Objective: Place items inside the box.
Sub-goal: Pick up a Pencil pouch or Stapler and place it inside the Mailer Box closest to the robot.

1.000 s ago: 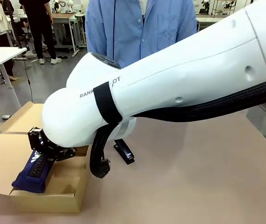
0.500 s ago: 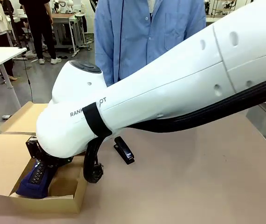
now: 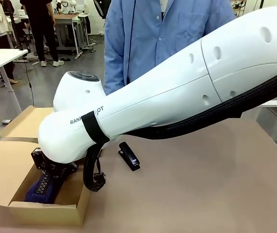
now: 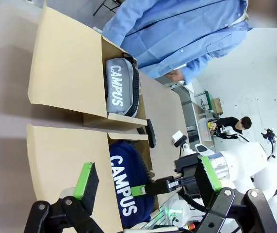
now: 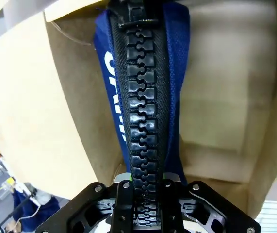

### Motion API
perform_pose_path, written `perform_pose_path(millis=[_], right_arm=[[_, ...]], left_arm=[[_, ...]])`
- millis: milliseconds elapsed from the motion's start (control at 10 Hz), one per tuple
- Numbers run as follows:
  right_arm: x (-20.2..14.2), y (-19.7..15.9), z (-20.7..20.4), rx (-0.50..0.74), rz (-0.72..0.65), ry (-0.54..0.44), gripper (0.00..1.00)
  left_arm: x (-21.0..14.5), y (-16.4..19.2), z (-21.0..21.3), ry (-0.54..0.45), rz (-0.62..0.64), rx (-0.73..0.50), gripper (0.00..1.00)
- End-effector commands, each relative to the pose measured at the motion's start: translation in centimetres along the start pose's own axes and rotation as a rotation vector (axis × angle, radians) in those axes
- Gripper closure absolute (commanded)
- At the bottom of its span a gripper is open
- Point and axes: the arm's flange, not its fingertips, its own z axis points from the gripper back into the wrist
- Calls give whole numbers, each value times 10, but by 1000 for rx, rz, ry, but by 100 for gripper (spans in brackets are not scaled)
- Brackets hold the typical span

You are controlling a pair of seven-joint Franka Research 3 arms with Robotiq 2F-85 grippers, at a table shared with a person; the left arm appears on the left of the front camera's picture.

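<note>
The box point(image 3: 46, 213) sits at the table's point(image 3: 201, 184) front left corner, its flaps folded outward. The right arm reaches across from the right edge, and the right gripper point(image 3: 51, 170) is down inside the box's opening. Its jaws are clamped shut on the navy pouch point(image 3: 41, 187), pinching it at the black zip.

In the right wrist view the zip runs straight out from between the fingers of the right gripper point(image 5: 144, 194). The navy pouch point(image 5: 143, 97) stretches away from them into the box, with cardboard walls on both sides. In the front view the pouch hangs below the gripper, mostly under the rim. The box's front wall hides its lower end, so I cannot tell whether it touches the floor of the box.

The left gripper point(image 4: 145, 167) hovers off to the side of the box with its jaws wide apart and nothing between them. From there a grey pouch point(image 4: 121, 87) lettered "CAMPUS" lies in a second box, behind the first, against a cardboard panel. I cannot tell whether that panel is a divider or a flap.

A black stapler point(image 3: 129, 156) lies on the table just right of the box, towards the middle. A person point(image 3: 162, 29) in a blue shirt stands at the far edge.
</note>
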Motion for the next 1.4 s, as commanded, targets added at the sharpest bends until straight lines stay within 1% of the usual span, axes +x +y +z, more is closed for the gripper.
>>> perform_pose_path(millis=[0, 500, 600, 700, 800, 1000, 1100, 1200, 1300], right_arm=[[1, 11, -3, -11, -28, -3, 92], [2, 10, -4, -3, -31, 11, 92], [2, 10, -3, -9, -31, 18, 51], [1, 10, -4, -12, -32, 18, 35], [1, 10, -3, -14, -31, 16, 0], [0, 9, -3, -14, -30, 13, 0], [0, 9, -3, -15, -28, 14, 12], [0, 9, -2, -14, -28, 15, 2], [0, 9, 1, -12, -18, 19, 0]], left_arm=[[-1, 1, -1, -20, -19, -23, 0], [-1, 1, -1, -20, -19, -23, 0], [-1, 1, -1, -20, -19, -23, 0], [-1, 1, -1, -20, -19, -23, 0], [-1, 1, -1, -20, -19, -23, 0], [-1, 1, -1, -20, -19, -23, 0], [-1, 1, -1, -20, -19, -23, 0], [-1, 1, -1, -20, -19, -23, 0], [-1, 1, -1, -20, -19, -23, 0]])
